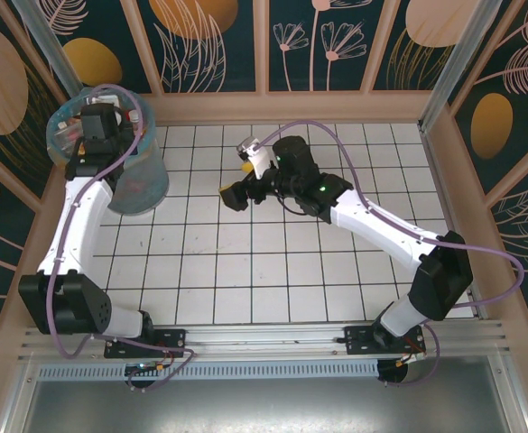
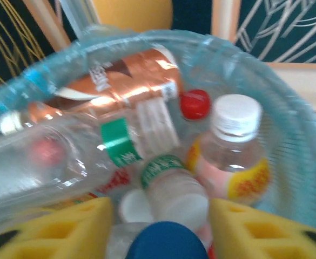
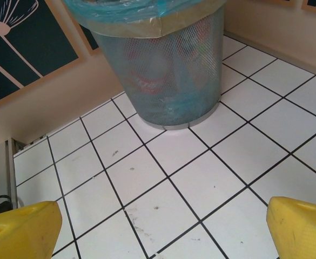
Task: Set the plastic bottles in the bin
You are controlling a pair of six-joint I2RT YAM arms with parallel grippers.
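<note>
1. Arm bases: both arms are bolted at the near edge of the table (image 1: 245,271), a white tiled surface with dark grid lines. The left arm runs up the left side. The right arm reaches from the near right corner toward the centre.
2. Right end effector (image 1: 236,178) (image 3: 160,232): positioned over the middle of the table, pointing left toward the bin and well apart from it. State: released. Its yellow pads (image 3: 22,232) stand wide apart with bare tile between them.
3. The bin (image 1: 146,185) (image 3: 163,70) stands upright on the table in the far left corner. It has a mesh wall, and a light-blue bag liner (image 2: 287,124) is folded over the rim. Bottle shapes, one with red print, show dimly through the mesh.
4. Left end effector (image 1: 101,140) (image 2: 160,210): positioned over the bin mouth, pointing down into it. State: released. Its yellow pads (image 2: 55,229) stand apart on either side of a blue-capped bottle (image 2: 166,240). A gap shows between the cap and the pad at the left of that view. The view is blurred, so contact at the other pad cannot be told.
5. The plastic bottles (image 2: 152,121) lie piled inside the bin:
   - a brown-labelled bottle (image 2: 120,86) lies across the far side;
   - a red cap (image 2: 194,103) sits just beside it;
   - a white-capped bottle (image 2: 230,156) with a yellow and pink label is at the right;
   - a green-banded bottle (image 2: 163,172) is in the middle.
6. Wall panels (image 1: 336,41): dark, with leaf and flower patterns in wooden frames, beyond the far edge of the table.
</note>
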